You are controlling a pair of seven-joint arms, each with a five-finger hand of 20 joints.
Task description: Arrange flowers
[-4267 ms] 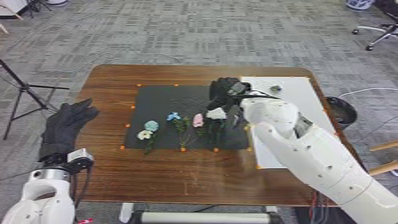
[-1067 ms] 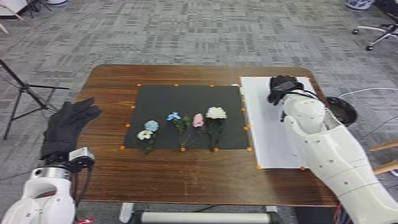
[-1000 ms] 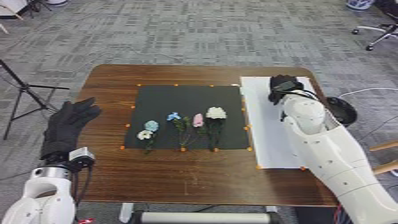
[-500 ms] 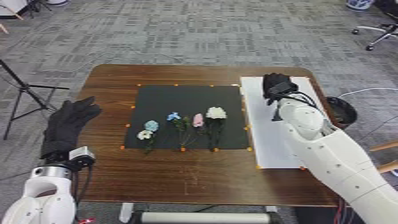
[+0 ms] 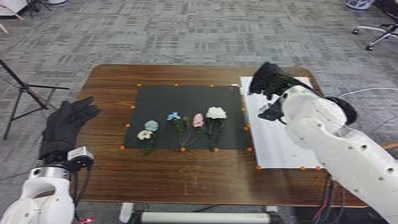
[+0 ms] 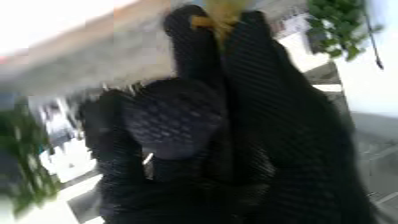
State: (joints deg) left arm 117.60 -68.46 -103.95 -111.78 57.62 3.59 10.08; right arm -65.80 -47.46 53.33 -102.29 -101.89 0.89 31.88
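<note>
Blue, pink, white flowers (image 5: 198,120) lie on black mat (image 5: 182,97).

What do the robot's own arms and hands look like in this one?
Both arms, left and right, have smooth, rounded white shells; the right's has small dark dots. The left hand and right hand wear black fabric gloves, the right's visibly textured. The left wrist has a silvery band and a small white-and-black box, with dark cables beside it.
</note>
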